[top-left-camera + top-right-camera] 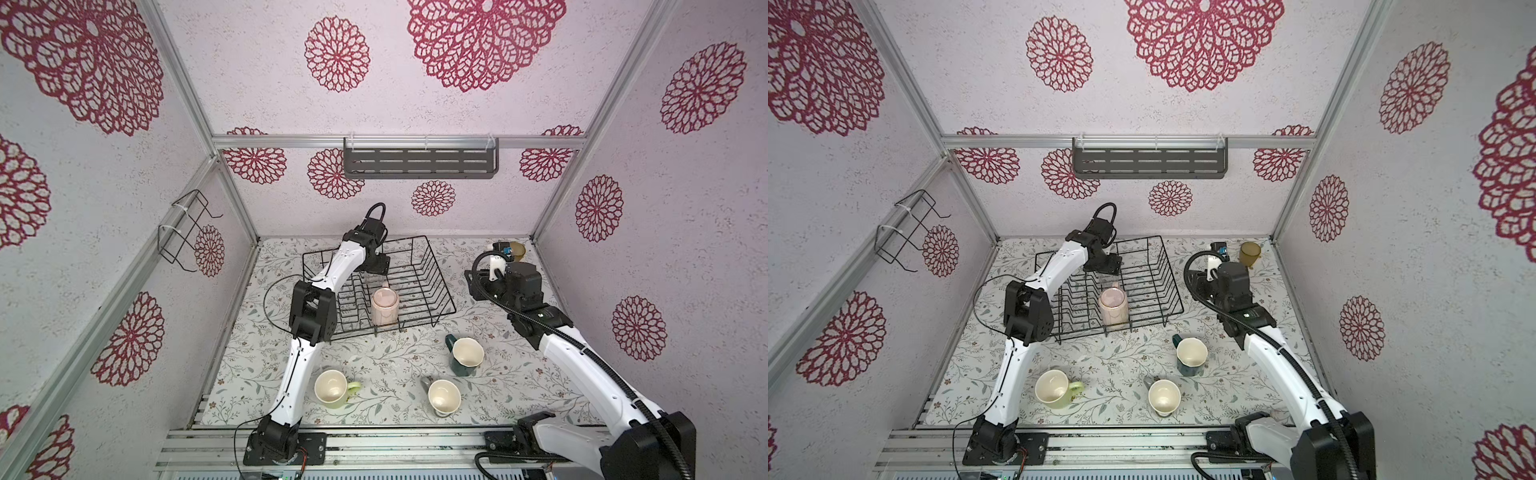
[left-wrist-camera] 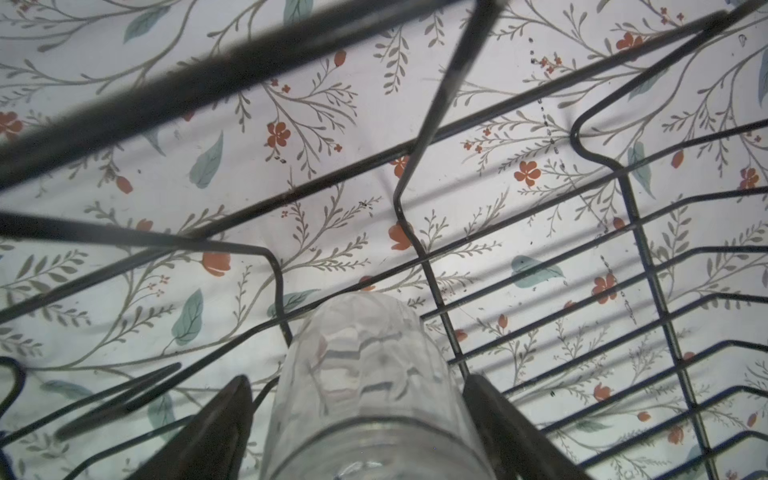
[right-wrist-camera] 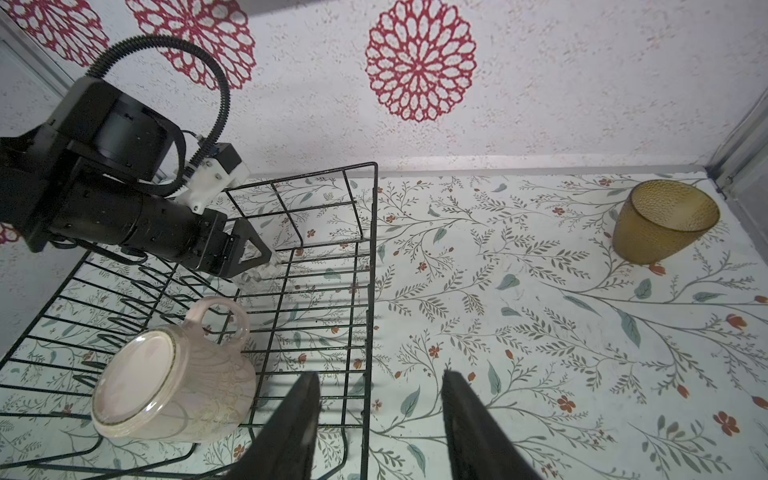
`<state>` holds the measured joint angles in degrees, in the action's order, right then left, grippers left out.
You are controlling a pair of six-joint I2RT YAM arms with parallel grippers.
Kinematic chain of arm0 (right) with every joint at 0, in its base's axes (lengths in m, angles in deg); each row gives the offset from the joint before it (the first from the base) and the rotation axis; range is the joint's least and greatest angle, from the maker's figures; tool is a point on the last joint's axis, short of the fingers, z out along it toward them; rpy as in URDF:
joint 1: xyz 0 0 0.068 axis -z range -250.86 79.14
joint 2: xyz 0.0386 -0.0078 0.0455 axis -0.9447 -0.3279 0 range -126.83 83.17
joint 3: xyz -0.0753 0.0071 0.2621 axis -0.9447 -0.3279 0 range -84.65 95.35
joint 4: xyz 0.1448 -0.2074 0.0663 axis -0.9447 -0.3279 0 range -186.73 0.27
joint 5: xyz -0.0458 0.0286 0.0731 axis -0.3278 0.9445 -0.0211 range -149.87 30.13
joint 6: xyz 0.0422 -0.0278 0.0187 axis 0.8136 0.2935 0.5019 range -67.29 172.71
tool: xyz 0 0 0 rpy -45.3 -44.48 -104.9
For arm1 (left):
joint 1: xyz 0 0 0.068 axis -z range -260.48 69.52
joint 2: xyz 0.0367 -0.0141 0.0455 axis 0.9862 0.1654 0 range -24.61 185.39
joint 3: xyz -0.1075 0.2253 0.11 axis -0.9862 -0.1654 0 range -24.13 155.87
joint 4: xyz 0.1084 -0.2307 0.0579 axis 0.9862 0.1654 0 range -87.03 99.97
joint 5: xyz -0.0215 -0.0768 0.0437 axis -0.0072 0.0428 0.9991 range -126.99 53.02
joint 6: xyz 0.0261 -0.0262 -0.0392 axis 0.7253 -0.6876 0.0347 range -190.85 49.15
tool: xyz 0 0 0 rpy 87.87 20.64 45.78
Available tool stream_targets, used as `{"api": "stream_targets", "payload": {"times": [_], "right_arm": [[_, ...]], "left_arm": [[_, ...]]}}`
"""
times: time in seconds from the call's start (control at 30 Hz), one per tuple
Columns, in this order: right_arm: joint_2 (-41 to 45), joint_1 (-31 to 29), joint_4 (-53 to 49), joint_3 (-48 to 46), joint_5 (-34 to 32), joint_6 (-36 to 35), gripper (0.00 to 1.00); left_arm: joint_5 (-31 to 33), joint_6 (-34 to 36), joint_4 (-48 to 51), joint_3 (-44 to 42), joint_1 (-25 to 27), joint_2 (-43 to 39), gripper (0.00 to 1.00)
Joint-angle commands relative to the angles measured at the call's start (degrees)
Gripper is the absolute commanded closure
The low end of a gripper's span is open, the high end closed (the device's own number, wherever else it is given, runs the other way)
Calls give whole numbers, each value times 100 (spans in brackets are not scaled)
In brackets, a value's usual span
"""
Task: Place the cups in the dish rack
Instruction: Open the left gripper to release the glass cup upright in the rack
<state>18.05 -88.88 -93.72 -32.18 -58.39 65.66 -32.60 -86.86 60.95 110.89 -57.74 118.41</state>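
The black wire dish rack (image 1: 441, 286) sits at the back middle of the table. My left gripper (image 2: 359, 378) reaches down into its far part. A clear glass (image 2: 365, 374) stands between its fingers, with a gap showing at one finger (image 2: 232, 415); the gripper is open. A pale pink mug (image 1: 384, 307) stands upside down at the rack's front. My right gripper (image 3: 380, 376) hovers open and empty just right of the rack. The amber tumbler (image 3: 665, 220) stands in the back right corner. The teal mug (image 1: 465, 357), yellow-green mug (image 1: 332, 388) and grey mug (image 1: 444, 397) stand upright on the table in front.
A grey slotted shelf (image 1: 419, 160) hangs on the back wall. A bent black wire holder (image 1: 187, 232) hangs on the left wall. Walls close the table on three sides, with a metal rail (image 1: 395, 440) along the front.
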Motion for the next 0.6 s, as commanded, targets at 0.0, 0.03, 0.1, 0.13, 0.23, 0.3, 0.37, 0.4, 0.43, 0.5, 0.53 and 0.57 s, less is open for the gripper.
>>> {"api": "stream_targets", "payload": {"times": [0.0,0.03,0.1,0.13,0.23,0.3,0.37,0.4,0.43,0.5,0.53,0.57], "right_arm": [[210,13,50,115,-103,-147,50],[206,18,34,121,-104,-152,50],[227,17,24,116,-78,-143,50],[241,17,31,99,-61,-143,50],[262,18,63,57,-85,-171,51],[254,14,48,70,-100,-171,51],[258,18,54,63,-70,-168,51],[263,12,75,47,-65,-170,51],[263,18,82,36,-68,-176,51],[247,18,68,47,-102,-205,51],[245,18,56,44,-104,-212,51],[249,17,64,36,-99,-206,51]], "left_arm": [[279,116,-70,89,-17,-201,19],[337,124,-135,47,-16,-225,20],[377,129,-241,-10,-20,-253,23],[394,117,-281,-1,-23,-257,24],[391,81,-495,-25,-22,-283,30],[303,50,-638,-17,-16,-275,34],[207,2,-716,24,-15,-247,35],[180,-15,-710,71,-16,-223,35],[178,-32,-713,92,-20,-212,35],[182,-49,-758,85,-19,-197,34],[171,-60,-778,92,-21,-172,34],[143,-60,-779,109,-20,-148,33]]}}
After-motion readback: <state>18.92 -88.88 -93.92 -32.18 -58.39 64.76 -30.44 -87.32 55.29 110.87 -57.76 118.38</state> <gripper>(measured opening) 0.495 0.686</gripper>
